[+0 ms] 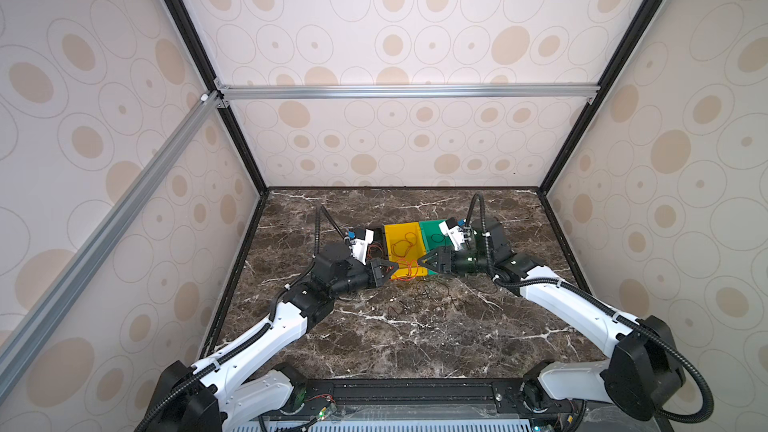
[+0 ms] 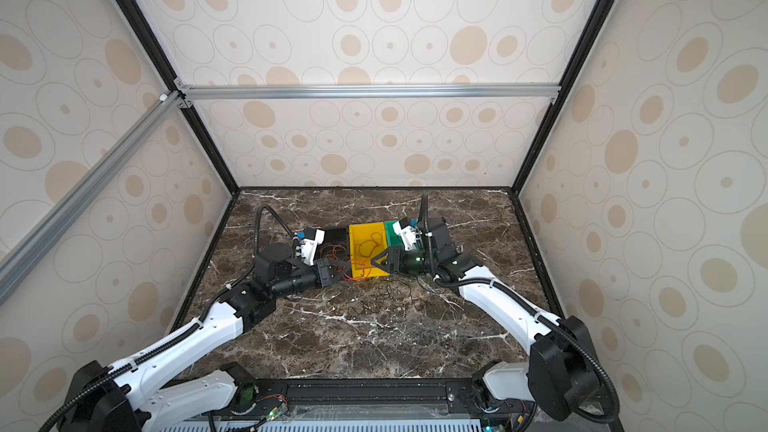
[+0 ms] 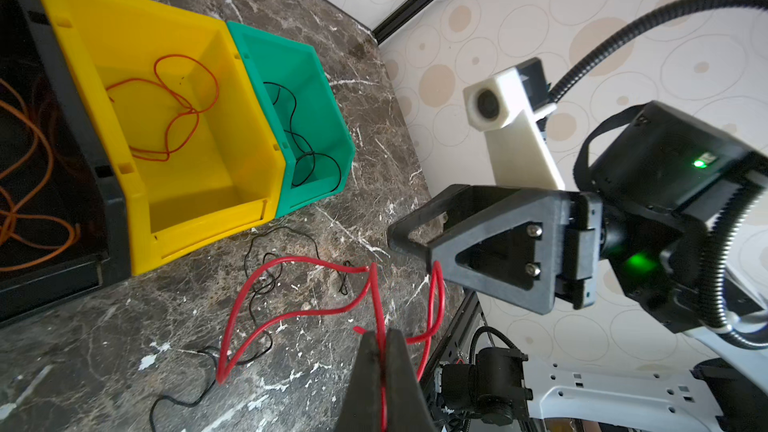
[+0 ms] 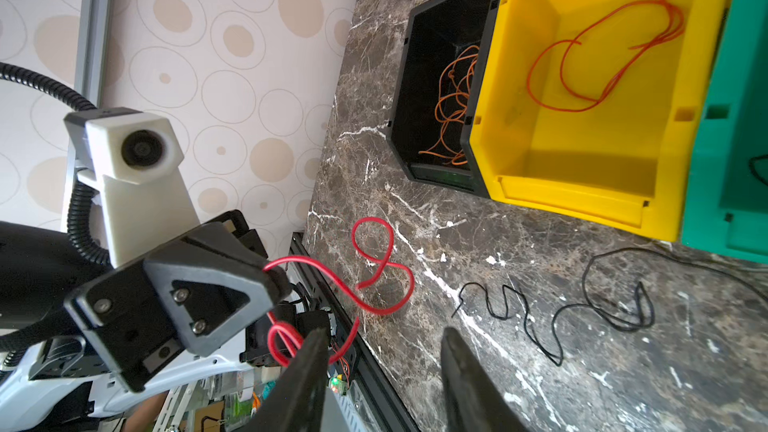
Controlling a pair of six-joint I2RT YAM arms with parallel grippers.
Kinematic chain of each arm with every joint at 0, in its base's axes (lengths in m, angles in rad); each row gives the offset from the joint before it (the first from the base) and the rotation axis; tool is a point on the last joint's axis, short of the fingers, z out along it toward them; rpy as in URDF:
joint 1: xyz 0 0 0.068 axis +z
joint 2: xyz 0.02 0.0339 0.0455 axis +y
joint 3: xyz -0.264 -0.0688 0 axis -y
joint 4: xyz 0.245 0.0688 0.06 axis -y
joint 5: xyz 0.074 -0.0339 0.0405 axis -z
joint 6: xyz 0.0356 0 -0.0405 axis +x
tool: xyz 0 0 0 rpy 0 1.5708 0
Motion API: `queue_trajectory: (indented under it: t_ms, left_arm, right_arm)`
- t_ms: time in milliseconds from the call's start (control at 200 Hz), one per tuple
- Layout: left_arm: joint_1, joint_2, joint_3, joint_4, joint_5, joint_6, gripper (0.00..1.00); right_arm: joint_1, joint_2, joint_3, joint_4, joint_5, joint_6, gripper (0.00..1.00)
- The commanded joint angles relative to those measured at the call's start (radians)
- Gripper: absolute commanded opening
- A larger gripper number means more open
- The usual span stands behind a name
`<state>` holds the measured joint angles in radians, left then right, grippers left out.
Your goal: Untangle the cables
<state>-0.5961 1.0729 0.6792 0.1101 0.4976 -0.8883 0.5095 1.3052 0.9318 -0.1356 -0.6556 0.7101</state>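
My left gripper (image 3: 380,332) is shut on a thick red cable (image 3: 291,317), which loops over the marble just in front of the bins. In both top views the left gripper (image 1: 397,268) and right gripper (image 1: 419,261) face each other tip to tip above it. My right gripper (image 4: 384,334) stands open, and a strand of the red cable (image 4: 386,268) runs close by one of its fingers (image 4: 316,351). Thin black cables (image 4: 540,326) lie loose on the table (image 1: 415,347), partly under the red loops.
Three bins stand side by side behind the grippers. The black bin (image 3: 108,184) holds orange cables (image 3: 41,160), the yellow bin (image 3: 199,243) a thin red one (image 3: 166,118), the green bin (image 3: 307,201) a black one (image 3: 299,147). Patterned walls enclose the table.
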Motion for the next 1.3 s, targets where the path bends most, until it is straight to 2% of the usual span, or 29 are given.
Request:
queue_trajectory:
  t_ms: [0,90,200,440,560,635,695,785,915,1111,1296]
  left_arm:
    - [-0.016,0.013,0.042,0.010,-0.015,0.027,0.00]
    - [-0.020,0.029,0.043,0.023,-0.014,0.025,0.00]
    - [-0.024,0.042,0.040,0.036,-0.015,0.021,0.00]
    - [-0.027,0.055,0.038,0.070,-0.015,0.013,0.00]
    - [-0.026,0.069,0.037,0.062,-0.022,0.021,0.00]
    - [-0.026,0.085,0.045,0.027,-0.085,0.037,0.00]
    - [-0.027,0.095,0.052,0.009,-0.119,0.044,0.00]
    - [-0.025,0.117,0.059,0.009,-0.159,0.048,0.00]
    - [-0.026,0.183,0.091,0.036,-0.155,0.056,0.00]
    - [-0.021,0.284,0.169,0.039,-0.114,0.089,0.17]
    - [0.009,0.303,0.185,0.031,-0.100,0.091,0.30]
  right_arm:
    - [0.003,-0.023,0.002,0.010,-0.024,0.002,0.51]
    - [0.010,0.005,-0.005,0.047,-0.069,0.027,0.55]
    - [0.034,0.016,-0.011,0.073,-0.070,0.034,0.56]
    - [0.068,0.064,-0.003,0.060,-0.073,0.017,0.50]
    - [0.068,0.065,0.000,0.046,-0.063,0.003,0.37]
    - [0.068,0.057,0.011,0.025,-0.050,-0.018,0.19]
    - [0.068,0.052,0.028,-0.014,-0.023,-0.047,0.09]
    - [0.067,0.060,0.070,-0.105,0.033,-0.108,0.03]
    - [0.068,0.101,0.136,-0.186,0.088,-0.178,0.00]
    - [0.067,0.185,0.258,-0.209,0.148,-0.227,0.00]
    - [0.060,0.290,0.395,-0.228,0.162,-0.254,0.00]
